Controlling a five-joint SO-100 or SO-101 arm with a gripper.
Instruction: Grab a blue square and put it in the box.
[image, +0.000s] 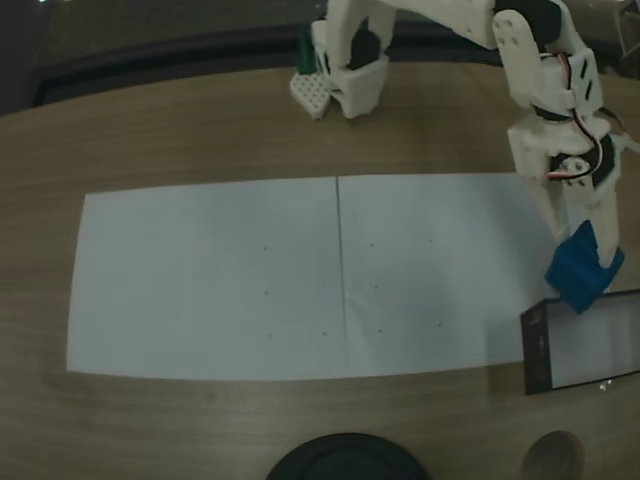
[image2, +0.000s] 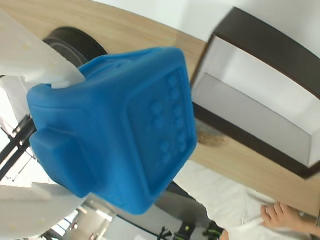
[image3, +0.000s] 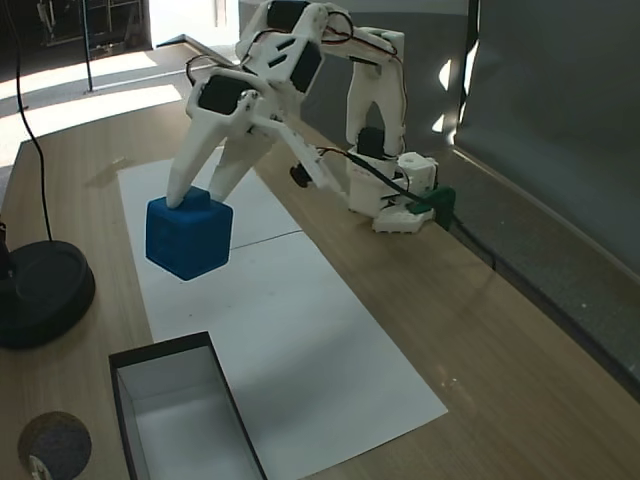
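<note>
Gripper: the gripper (image3: 190, 205) is clenched on the block (image3: 188, 238) — one white finger on each side of its top.
Block: the block (image: 584, 268) is up in the air, not touching the desk (image3: 480, 330). In a fixed view it hangs just above the near corner of the box (image: 535, 345), by the right edge of the desk.
Close look: in the wrist view the block (image2: 117, 127) is big and blue, with little bumps on one face. The white fingers (image2: 35, 55) press on it from two sides.
Box: the box (image3: 180, 410) sits at the end of the paper (image3: 300, 330). It has dark walls and a pale floor, and I see nothing inside it.
Other things: a round black thing (image3: 40, 290) sits near the desk edge. In the wrist view a person's hand (image2: 280, 216) rests low at the right.
Done: the grab looks done — the block is picked up and carried close to the box.
Left: I think the block is not over the middle of the box yet. It needs to go a bit further, come down, and be let go.
</note>
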